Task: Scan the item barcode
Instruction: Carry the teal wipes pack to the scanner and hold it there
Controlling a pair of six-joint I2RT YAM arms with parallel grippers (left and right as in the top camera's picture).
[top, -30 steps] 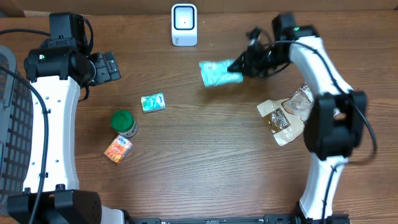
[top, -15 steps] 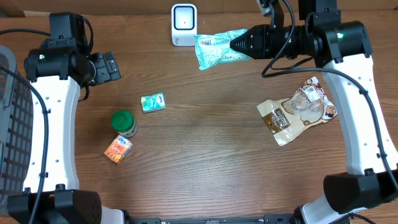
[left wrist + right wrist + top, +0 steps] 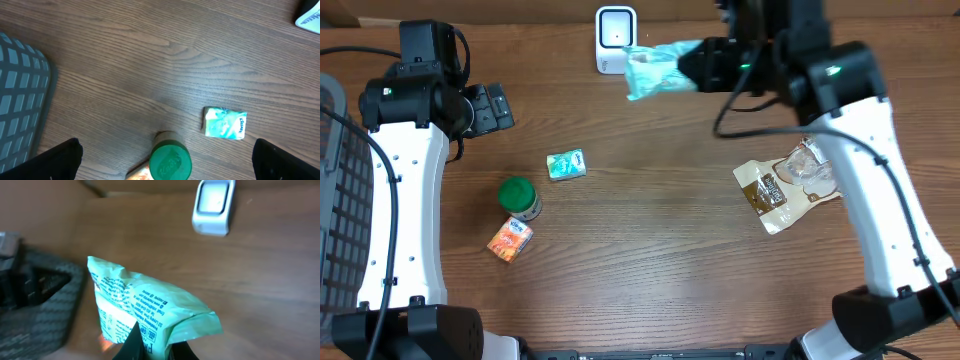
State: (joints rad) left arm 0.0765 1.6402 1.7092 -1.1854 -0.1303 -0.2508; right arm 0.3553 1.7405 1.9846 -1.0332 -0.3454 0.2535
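The right claw [image 3: 692, 65] is clenched on the teal packet [image 3: 655, 70], which juts just beyond its fingertips, close beside the scanner [image 3: 616, 40]. Pickup looks done. Whether the barcode faces the scanner is hard to tell, so presenting it is probably left. The left claw [image 3: 492, 106] stands released.

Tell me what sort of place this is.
Probably a mock shop checkout: a white barcode scanner stands at the far edge of the wooden table, packaged groceries such as a tissue pack and a snack bag lie about, and a mesh basket sits at the left.
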